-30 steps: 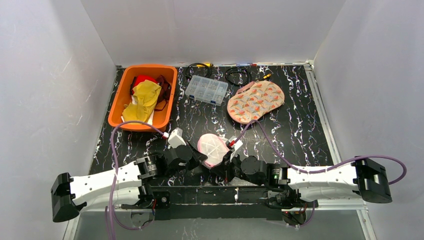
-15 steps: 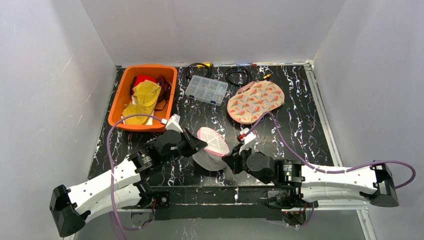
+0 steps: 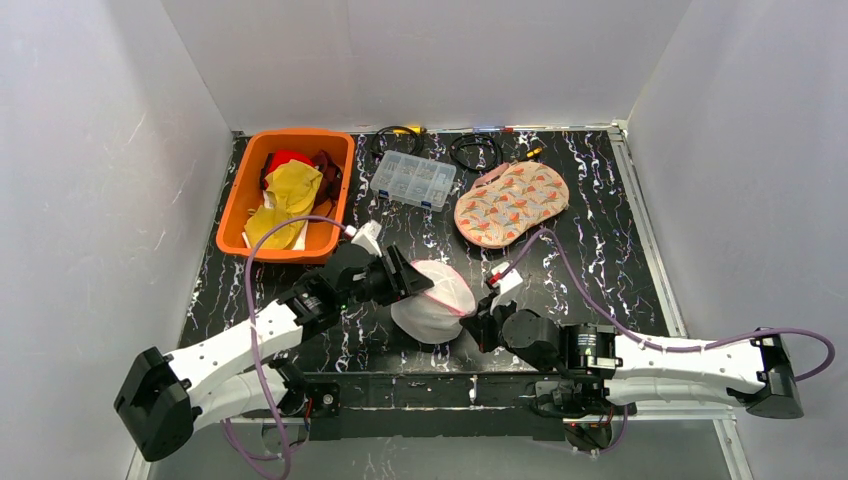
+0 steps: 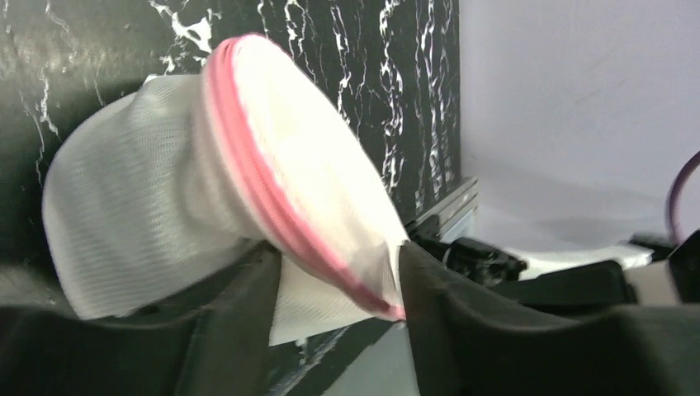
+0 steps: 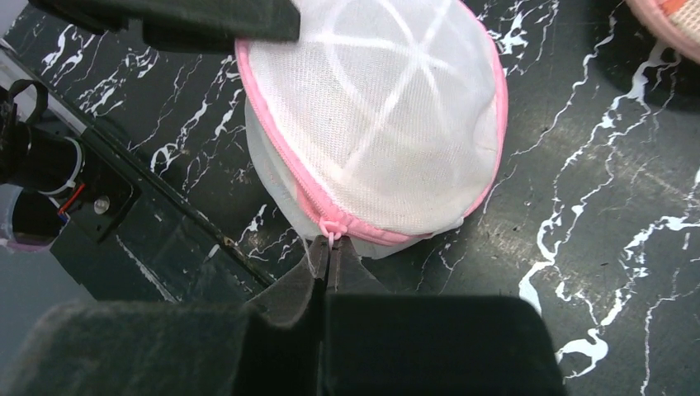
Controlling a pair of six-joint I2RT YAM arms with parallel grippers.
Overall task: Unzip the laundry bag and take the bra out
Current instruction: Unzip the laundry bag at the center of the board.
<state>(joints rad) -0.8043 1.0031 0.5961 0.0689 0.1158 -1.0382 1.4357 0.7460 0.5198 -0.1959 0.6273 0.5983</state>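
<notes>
Right hand (image 5: 328,250) seemingly on zipper pull (image 5: 333,230)

The laundry bag (image 3: 436,303) no longer lies as a flat, pink-edged disc between the two arms. It now stands up as a rounded white dome and sits in about the same place on the table. The left gripper (image 3: 418,284) is further forward and more toward the centre than a second ago, and its fingers (image 4: 239,330), closed before, now stand apart around the bag's pink rim. The right gripper (image 5: 328,252), pinching the zipper pull (image 5: 332,232), is further right and a little further from the front edge, with its arm stretched out flatter. The left arm's purple cable (image 3: 290,222) now loops higher.
</notes>
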